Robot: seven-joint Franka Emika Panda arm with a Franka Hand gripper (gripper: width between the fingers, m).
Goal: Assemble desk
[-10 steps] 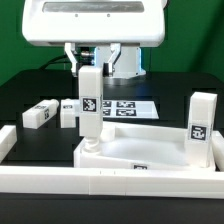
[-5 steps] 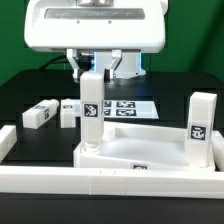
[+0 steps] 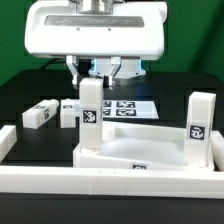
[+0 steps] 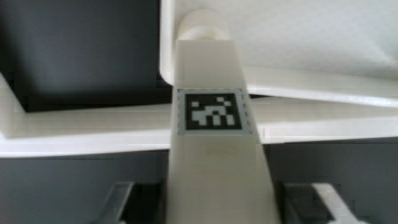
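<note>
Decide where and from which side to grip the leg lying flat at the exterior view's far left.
Grip the lying leg across its long side faces, about mid-length, coming straight down from above. It lies flat on the table, its long sides parallel; its end toward the exterior view's right sits near another loose leg, so probably avoid that end.

No readable text or numbers, only black-and-white square tags on legs [image 3: 90, 112], tabletop [image 3: 150, 150], marker board [image 3: 125, 107]
</note>
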